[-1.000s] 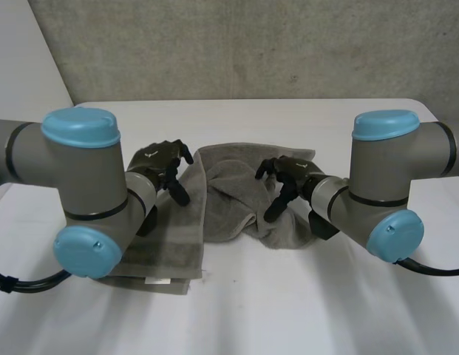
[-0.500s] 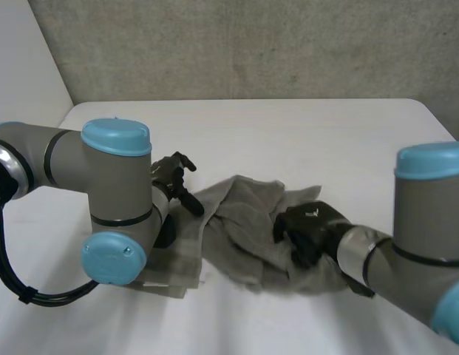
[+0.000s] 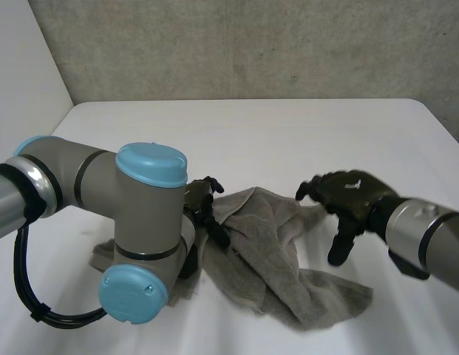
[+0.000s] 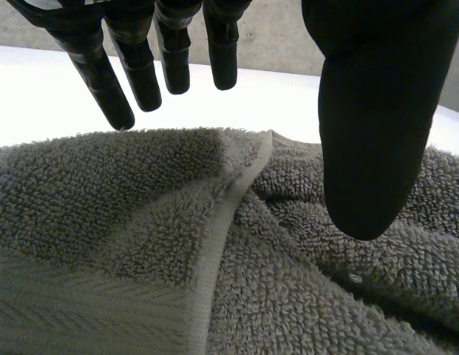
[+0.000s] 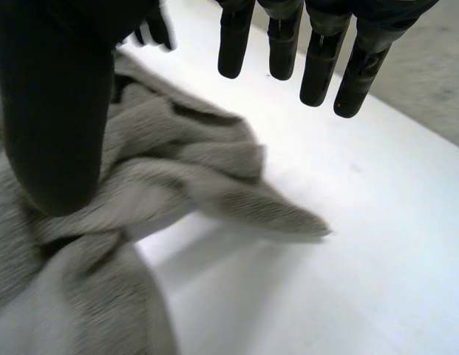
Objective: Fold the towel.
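Observation:
A grey towel [image 3: 273,255] lies crumpled in the middle of the white table [image 3: 288,133], with one end trailing toward the near right. My left hand [image 3: 205,207] hovers over the towel's left part. In the left wrist view its fingers [image 4: 140,66] are straight, apart from the thumb [image 4: 369,111], and hold nothing above a hemmed fold of the towel [image 4: 214,251]. My right hand [image 3: 346,196] hangs open just right of the towel's far right corner. Under its thumb [image 5: 55,111] in the right wrist view, the towel [image 5: 185,170] lies in bunched folds, not gripped.
My left arm's elbow [image 3: 144,222] stands over the towel's near left part and hides it. Bare table runs behind the towel to the grey wall [image 3: 251,44] and off to the right.
The right hand has opened and lifted off the towel, moving right. The left hand has moved right and nearer. The towel now lies nearer the front and more crumpled.

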Robot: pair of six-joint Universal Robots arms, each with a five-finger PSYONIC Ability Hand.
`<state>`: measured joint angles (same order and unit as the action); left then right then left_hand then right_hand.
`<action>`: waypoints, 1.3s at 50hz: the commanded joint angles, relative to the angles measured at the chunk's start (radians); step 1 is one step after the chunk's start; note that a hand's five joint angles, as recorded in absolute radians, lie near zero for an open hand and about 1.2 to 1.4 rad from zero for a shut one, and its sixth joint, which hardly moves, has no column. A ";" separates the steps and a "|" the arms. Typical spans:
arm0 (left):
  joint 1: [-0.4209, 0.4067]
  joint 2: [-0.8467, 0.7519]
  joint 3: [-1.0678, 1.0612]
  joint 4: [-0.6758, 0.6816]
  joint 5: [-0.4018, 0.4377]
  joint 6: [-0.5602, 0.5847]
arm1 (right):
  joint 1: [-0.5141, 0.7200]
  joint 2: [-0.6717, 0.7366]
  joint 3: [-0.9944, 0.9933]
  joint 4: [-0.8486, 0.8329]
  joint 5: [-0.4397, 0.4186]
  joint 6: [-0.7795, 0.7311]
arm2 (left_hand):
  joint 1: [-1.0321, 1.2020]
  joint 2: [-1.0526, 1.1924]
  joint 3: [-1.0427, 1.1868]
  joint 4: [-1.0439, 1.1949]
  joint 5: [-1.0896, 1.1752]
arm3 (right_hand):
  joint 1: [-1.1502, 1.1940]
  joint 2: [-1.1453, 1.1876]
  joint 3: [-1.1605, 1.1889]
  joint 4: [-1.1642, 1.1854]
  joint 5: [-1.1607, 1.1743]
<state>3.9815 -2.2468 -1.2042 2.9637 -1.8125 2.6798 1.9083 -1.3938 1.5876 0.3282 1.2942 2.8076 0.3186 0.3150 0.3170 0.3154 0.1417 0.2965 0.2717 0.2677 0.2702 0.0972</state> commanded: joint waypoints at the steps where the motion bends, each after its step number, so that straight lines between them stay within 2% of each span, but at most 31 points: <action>1: -0.005 -0.017 0.009 0.005 -0.030 0.012 | -0.025 0.132 -0.112 -0.041 0.004 0.127 | 0.042 0.045 0.043 0.045 0.044 | 0.009 0.033 0.037 0.035 0.033; 8: -0.002 -0.054 0.021 0.023 -0.085 0.104 | -0.020 0.292 -0.250 -0.040 -0.003 0.247 | 0.080 0.083 0.081 0.083 0.082 | 0.020 0.045 0.049 0.047 0.045; 13: -0.001 -0.068 0.008 0.112 -0.122 0.192 | -0.015 0.401 -0.353 -0.037 -0.006 0.345 | 0.130 0.133 0.131 0.133 0.132 | 0.050 0.075 0.079 0.076 0.075; 26: 0.002 -0.082 0.000 0.146 -0.116 0.224 | -0.014 0.594 -0.495 -0.035 -0.003 0.460 | 0.215 0.218 0.216 0.218 0.217 | 0.123 0.148 0.152 0.149 0.148; 46: 0.001 -0.091 0.009 0.144 -0.106 0.227 | 0.009 0.665 -0.531 -0.035 -0.009 0.471 | 0.241 0.245 0.243 0.245 0.244 | 0.246 0.271 0.275 0.273 0.271; 49: 0.002 -0.112 0.031 0.143 -0.108 0.229 | 0.017 0.667 -0.531 -0.037 -0.010 0.471 | 0.373 0.377 0.375 0.377 0.376 | 0.264 0.289 0.293 0.290 0.289; 51: 0.007 -0.119 0.034 0.146 -0.110 0.229 | 0.020 0.668 -0.532 -0.038 -0.010 0.471 | 0.560 0.564 0.562 0.564 0.563 | 0.273 0.298 0.302 0.299 0.298; 52: 0.007 -0.119 0.034 0.146 -0.110 0.229 | 0.023 0.673 -0.537 -0.041 -0.010 0.471 | 0.561 0.565 0.563 0.565 0.564 | 0.314 0.338 0.342 0.340 0.338; 53: 0.011 -0.119 0.034 0.147 -0.110 0.230 | 0.023 0.673 -0.537 -0.041 -0.010 0.471 | 0.663 0.667 0.665 0.666 0.665 | 0.314 0.339 0.343 0.340 0.339; 54: 0.011 -0.119 0.034 0.147 -0.110 0.230 | 0.023 0.677 -0.540 -0.044 -0.010 0.471 | 0.664 0.668 0.666 0.667 0.666 | 0.413 0.438 0.442 0.439 0.438; 55: 0.014 -0.117 0.035 0.147 -0.111 0.230 | 0.025 0.682 -0.544 -0.046 -0.010 0.471 | 0.827 0.830 0.828 0.830 0.829 | 0.594 0.619 0.623 0.620 0.619; 56: 0.016 -0.112 0.040 0.150 -0.111 0.230 | 0.025 0.682 -0.544 -0.046 -0.010 0.471 | 0.951 0.954 0.952 0.954 0.953 | 0.596 0.621 0.625 0.622 0.621; 57: 0.016 -0.112 0.040 0.150 -0.111 0.230 | 0.025 0.685 -0.547 -0.047 -0.010 0.472 | 0.952 0.955 0.953 0.955 0.954 | 0.875 0.900 0.904 0.901 0.900; 58: 0.021 -0.111 0.047 0.152 -0.111 0.236 | 0.025 0.687 -0.555 -0.051 -0.007 0.475 | 1.054 1.057 1.055 1.057 1.056 | 1.098 1.122 1.126 1.124 1.122; 65: 0.070 -0.086 0.126 0.159 -0.108 0.324 | 0.025 0.667 -0.632 -0.096 0.002 0.475 | 1.078 1.081 1.079 1.081 1.080 | 1.100 1.125 1.129 1.126 1.125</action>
<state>4.0076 -2.3582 -1.1507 3.1142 -1.9225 2.9248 1.9334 -0.7097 1.0287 0.2753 1.2871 3.2831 1.1361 1.1707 1.1612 1.1669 0.9675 1.2519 1.0949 1.1079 1.0953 0.9039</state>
